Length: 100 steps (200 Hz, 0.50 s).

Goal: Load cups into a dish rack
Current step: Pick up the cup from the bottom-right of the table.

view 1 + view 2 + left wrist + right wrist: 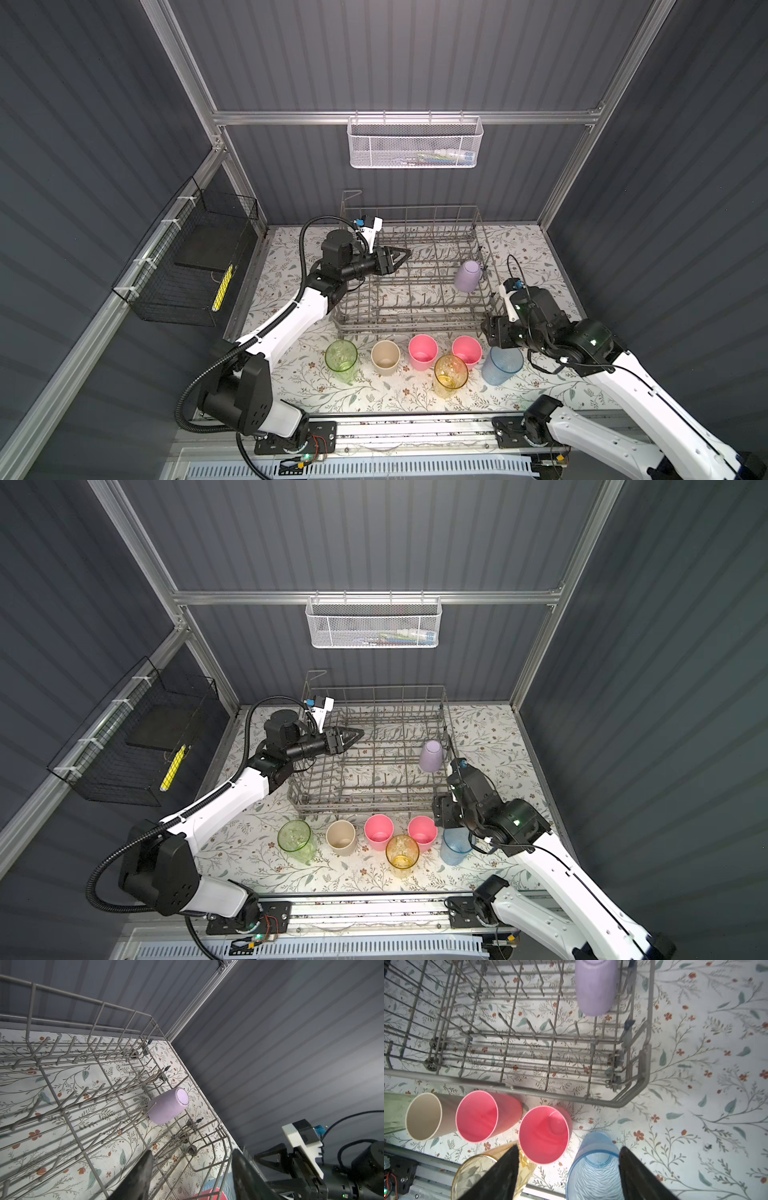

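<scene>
Sitting upside down in the dish rack (415,325) is the lavender cup (467,276). Left end effector (192,1151) spread, empty, above the rack; right end effector (569,1147) spread above the blue cup (593,1167). White mesh basket (386,145) contents' print too small to read.

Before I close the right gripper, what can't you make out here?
Right gripper contact with the blue cup: fingertip depth unclear in the right wrist view; the right arm covers it in both top views.
White mesh basket contents: blurred behind mesh, top views.
Green cup: cut off by the right wrist view's edge.
</scene>
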Motion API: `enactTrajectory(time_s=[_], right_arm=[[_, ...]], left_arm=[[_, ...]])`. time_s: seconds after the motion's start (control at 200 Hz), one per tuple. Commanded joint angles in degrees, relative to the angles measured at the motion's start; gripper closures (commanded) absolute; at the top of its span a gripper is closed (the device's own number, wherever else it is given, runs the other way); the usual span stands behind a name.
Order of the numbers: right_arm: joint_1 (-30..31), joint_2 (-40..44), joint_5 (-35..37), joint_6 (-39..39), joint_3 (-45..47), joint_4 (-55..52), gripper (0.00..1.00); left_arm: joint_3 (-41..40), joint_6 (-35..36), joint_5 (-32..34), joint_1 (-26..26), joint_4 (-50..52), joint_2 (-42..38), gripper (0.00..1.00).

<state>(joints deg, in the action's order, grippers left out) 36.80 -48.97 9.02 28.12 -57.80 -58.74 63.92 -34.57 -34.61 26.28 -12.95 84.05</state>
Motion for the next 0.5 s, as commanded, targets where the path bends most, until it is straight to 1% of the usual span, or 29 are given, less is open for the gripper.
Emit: enactTrajectory(time_s=[0.0,0.215,0.495], right_arm=[[2.3,-0.9,0.2,4.8,1.3,-3.5,0.29],[6.2,-1.8,2.4,9.3,3.0,-5.5,0.37],[6.9,-2.1,0.9,11.9,6.5,-4.2,0.42]], left_arm=[[1.5,-0.7,0.2,-0.5,-1.3,0.5,0.40],[0.3,-0.6,0.2,-0.9,-1.4,-0.2,0.40],[-0.9,-1.6,-0.6,-1.2,-3.2,0.2,0.41]])
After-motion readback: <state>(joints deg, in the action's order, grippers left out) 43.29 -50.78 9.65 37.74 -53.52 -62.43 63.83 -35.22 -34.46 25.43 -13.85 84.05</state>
